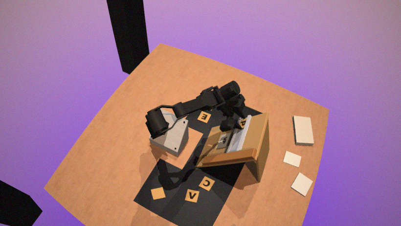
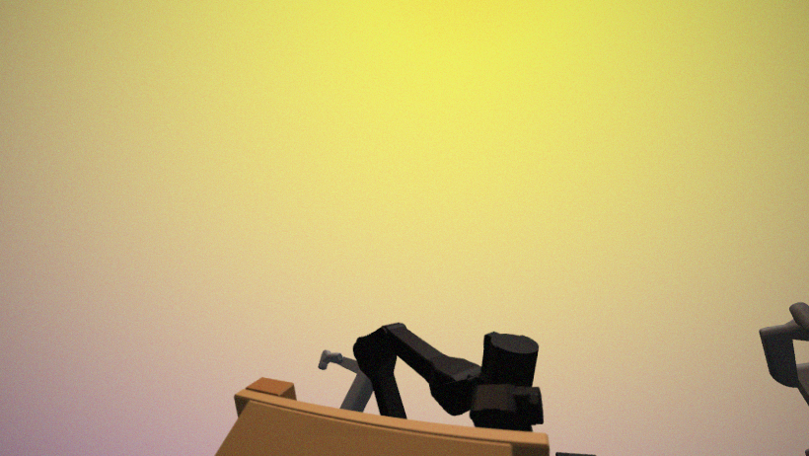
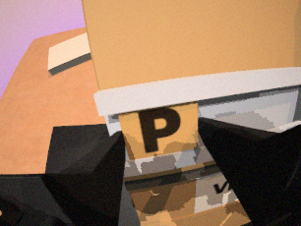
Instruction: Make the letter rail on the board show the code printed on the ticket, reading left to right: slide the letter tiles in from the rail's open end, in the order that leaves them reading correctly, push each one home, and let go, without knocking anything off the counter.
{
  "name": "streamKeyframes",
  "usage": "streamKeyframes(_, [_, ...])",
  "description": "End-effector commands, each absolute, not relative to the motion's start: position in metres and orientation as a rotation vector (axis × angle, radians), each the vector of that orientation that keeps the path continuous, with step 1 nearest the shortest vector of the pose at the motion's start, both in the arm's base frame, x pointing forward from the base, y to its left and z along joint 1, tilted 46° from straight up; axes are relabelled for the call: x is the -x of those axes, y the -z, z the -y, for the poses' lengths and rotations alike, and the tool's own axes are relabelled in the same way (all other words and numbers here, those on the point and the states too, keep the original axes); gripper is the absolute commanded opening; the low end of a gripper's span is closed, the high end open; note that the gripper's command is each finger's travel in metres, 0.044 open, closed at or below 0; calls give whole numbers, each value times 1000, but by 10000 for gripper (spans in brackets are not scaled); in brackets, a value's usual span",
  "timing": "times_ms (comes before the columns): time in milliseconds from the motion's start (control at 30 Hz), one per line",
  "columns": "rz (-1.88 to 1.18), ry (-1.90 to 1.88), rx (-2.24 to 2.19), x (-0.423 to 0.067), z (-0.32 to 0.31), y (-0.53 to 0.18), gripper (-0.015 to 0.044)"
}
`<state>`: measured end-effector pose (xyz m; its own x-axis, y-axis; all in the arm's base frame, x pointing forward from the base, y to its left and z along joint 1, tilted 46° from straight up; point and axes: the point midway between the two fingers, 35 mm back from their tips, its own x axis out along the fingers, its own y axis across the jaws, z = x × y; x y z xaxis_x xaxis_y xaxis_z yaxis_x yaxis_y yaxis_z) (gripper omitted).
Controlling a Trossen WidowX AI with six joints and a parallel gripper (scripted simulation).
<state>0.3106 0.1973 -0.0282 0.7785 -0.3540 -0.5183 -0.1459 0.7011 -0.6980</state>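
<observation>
My gripper (image 1: 242, 122) (image 3: 160, 130) is shut on the P tile (image 1: 243, 123) (image 3: 159, 118), one finger at each side. The tile stands at the left end of the pale rail (image 1: 238, 141) (image 3: 197, 85), its top edge against or just under the upper lip. The rail to its right looks empty; its depth in the channel is unclear. The ticket (image 1: 221, 143) below shows VP; other print may be hidden. An E tile (image 1: 204, 117), a C tile (image 1: 206, 183), a tile reading like V or inverted A (image 1: 192, 195) and an unmarked tile (image 1: 158, 193) lie on the dark mat (image 1: 179, 214).
The tilted wooden board (image 1: 256, 131) (image 2: 362, 435) (image 3: 197, 39) has a raised side block (image 1: 230, 157). A thick pale block (image 1: 302, 129) (image 3: 69, 53) and two pale squares (image 1: 292, 158) (image 1: 301, 184) lie beyond it. The grey arm base (image 1: 173, 139) is opposite.
</observation>
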Motion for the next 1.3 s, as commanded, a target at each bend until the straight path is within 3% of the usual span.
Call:
streamKeyframes(0, [-687, 123, 802, -311, -195, 26, 0])
streamKeyframes(1267, [-688, 123, 804, -314, -179, 10, 0])
